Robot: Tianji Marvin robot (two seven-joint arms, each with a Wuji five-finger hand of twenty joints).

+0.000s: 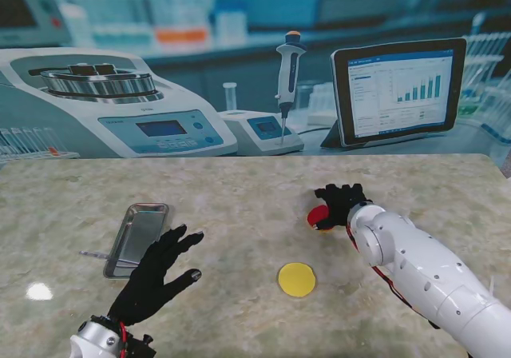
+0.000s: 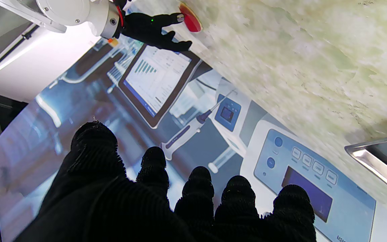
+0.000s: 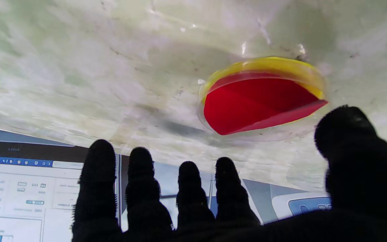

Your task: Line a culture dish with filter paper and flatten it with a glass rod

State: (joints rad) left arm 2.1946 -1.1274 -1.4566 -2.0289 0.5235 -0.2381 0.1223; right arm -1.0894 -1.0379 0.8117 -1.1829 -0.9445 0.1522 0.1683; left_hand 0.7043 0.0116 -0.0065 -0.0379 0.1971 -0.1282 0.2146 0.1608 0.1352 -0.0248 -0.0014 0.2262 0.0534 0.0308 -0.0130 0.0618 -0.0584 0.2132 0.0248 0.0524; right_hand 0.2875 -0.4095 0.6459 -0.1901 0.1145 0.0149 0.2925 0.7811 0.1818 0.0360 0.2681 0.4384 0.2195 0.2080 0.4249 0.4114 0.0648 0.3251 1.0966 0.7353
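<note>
Now my right hand [image 1: 339, 202], fingers spread and empty, hovers over the culture dish [image 3: 260, 97] with red filter paper just right of centre on the counter [image 1: 239, 198], my open left hand [image 1: 156, 274] farther off.

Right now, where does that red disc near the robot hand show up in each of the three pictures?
Stand view: red disc right of centre, under the right robot hand.
Left wrist view: small, beside that hand.
Right wrist view: large, near the thumb.
Shared landmark: tablet picture on the backdrop.

One tray [image 1: 137, 238], two paper discs [image 1: 297, 280]
</note>
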